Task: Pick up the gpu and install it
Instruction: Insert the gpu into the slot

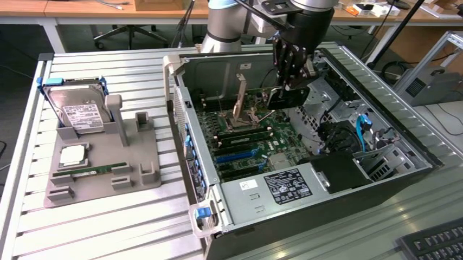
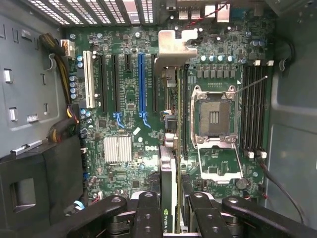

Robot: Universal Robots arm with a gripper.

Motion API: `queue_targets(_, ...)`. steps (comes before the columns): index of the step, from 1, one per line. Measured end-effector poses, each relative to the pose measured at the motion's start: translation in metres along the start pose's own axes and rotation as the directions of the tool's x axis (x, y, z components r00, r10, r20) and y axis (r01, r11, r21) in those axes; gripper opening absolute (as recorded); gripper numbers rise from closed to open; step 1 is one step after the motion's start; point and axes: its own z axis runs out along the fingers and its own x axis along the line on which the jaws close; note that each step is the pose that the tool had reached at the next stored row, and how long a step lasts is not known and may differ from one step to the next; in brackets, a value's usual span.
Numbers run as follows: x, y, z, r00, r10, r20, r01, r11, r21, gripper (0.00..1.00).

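Note:
The gpu (image 2: 168, 163) is a thin dark card seen edge-on over the green motherboard (image 2: 129, 94). It runs alongside the open CPU socket (image 2: 212, 116). Its silver bracket (image 2: 174, 45) points at the case's rear slot openings. My gripper (image 2: 171, 218) is shut on the card's near end, with a black finger (image 2: 148, 210) on each side. In the exterior view my gripper (image 1: 289, 86) reaches down into the open PC case (image 1: 190, 162), holding the gpu (image 1: 285, 99) just above the board. The bracket (image 1: 241, 86) stands upright. Whether the card sits in a slot I cannot tell.
On the exterior view's left a grey fixture (image 1: 130, 146) carries a silver hard drive (image 1: 81, 111), a CPU chip (image 1: 72, 155) and a green memory stick (image 1: 97, 169). Blue and black expansion slots (image 2: 141, 82), RAM slots (image 2: 255, 111), cable bundles (image 2: 64, 89) and case walls surround the card. A keyboard (image 1: 434, 244) lies near the corner.

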Motion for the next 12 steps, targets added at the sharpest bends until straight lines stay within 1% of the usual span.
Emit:
queue_targets(6,0.0004,0.0001,0.0003,1.0000,0.000,0.0003,0.000,1.0000,0.0001,0.27)
queue_targets(12,0.0051,0.0001,0.0014,1.0000,0.000,0.0001,0.000,1.0000,0.0000,0.27)
